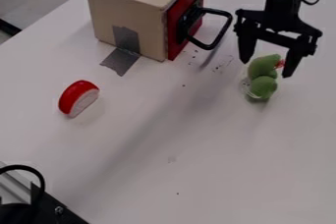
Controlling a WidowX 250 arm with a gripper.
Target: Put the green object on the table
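Note:
At the upper right of the camera view, the gripper (266, 68) points down, open, with its two fingers well apart. A green, lumpy object (264, 86) made of rounded parts is at the fingertips, its upper part between them as seen from here. Whether they touch it cannot be told. Something clear, with a thin pale edge, lies against the object's left side, and a small red bit shows at its upper right. The white table (197, 154) spreads beneath.
A wooden box (128, 16) with a red front and black handle (220, 34) stands left of the gripper, taped to the table. A red and white piece (78, 98) lies at the left. Black equipment (49, 208) occupies the lower left corner.

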